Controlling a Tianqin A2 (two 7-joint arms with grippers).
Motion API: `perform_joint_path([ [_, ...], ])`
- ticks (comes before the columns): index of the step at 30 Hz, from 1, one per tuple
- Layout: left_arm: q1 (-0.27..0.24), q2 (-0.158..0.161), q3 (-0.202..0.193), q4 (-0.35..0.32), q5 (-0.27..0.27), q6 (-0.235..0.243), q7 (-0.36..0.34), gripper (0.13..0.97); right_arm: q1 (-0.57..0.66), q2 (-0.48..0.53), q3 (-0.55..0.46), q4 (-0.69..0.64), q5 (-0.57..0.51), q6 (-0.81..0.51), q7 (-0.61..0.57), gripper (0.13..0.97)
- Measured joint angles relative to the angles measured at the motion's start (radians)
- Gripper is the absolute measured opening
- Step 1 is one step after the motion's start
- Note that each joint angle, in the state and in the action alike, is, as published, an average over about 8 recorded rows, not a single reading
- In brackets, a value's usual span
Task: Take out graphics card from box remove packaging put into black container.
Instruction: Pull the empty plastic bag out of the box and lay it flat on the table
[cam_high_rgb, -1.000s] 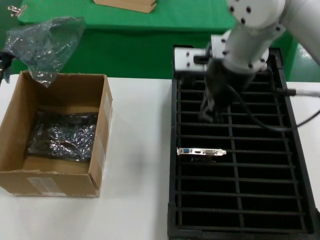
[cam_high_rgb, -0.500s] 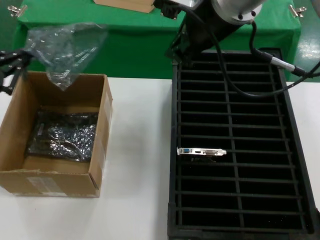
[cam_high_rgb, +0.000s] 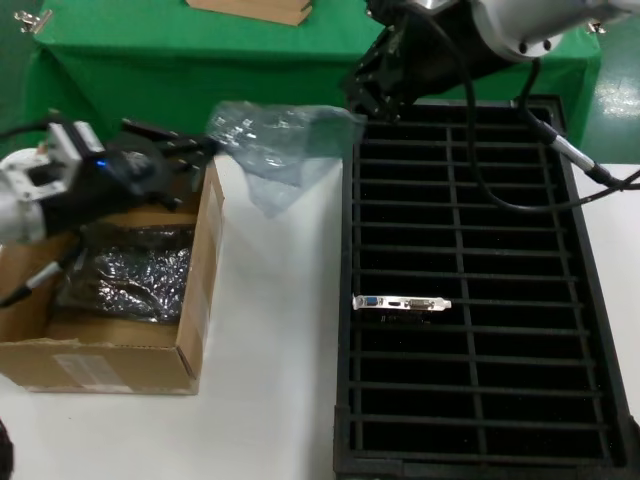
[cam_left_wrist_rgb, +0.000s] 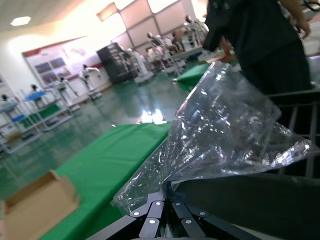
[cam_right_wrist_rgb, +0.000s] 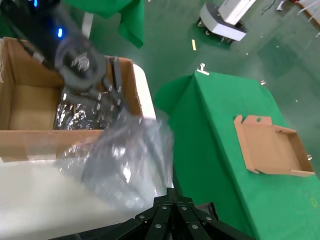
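Graphics card already sits edge-up in a slot of the black container, left column, mid-frame in the head view, silver bracket up. Left gripper is at upper left of the head view, above the far rim of the box, fingers closed on a corner of the empty packaging; the bag hangs out over the bench between box and container. The left wrist view confirms the pinch: fingers meet on the film at bottom centre. Right gripper is at top centre, over the far left corner of the container, just beside the bag's free end; fingers look brought together and empty in the right wrist view. Risks: the bag is held by a thin corner only, so it could slip and drift onto the container slots or over the card; the free end is close enough to the right gripper to snag or get dragged if either arm moves. A second bagged item lies in the box, and the left arm's cable hangs near it, so a sweep could hook it. Labels: white label on the box's near face, text unreadable; a wall poster in the left wrist view, also unreadable. No brand legible on the card.
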Motion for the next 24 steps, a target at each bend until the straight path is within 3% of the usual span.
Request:
perform_joint_path([
  [5, 0.005, 0.058, 0.049, 0.007, 0.050, -0.042, 0.020, 0.139, -0.022, 0.015, 0.029, 0.025, -0.003, -0.005, -0.008, 0.134],
  [10, 0.010, 0.089, 0.106, 0.008, 0.107, -0.062, 0.069, 0.139, -0.032, 0.018, 0.047, 0.026, -0.009, -0.004, -0.022, 0.134],
  [17, 0.004, 0.103, 0.156, 0.007, 0.157, -0.069, 0.116, 0.139, -0.042, 0.013, 0.064, 0.017, -0.018, 0.007, -0.040, 0.134],
  [24, -0.009, 0.100, 0.172, 0.005, 0.173, -0.063, 0.128, 0.155, -0.052, 0.008, 0.077, 0.012, -0.027, 0.014, -0.048, 0.134],
])
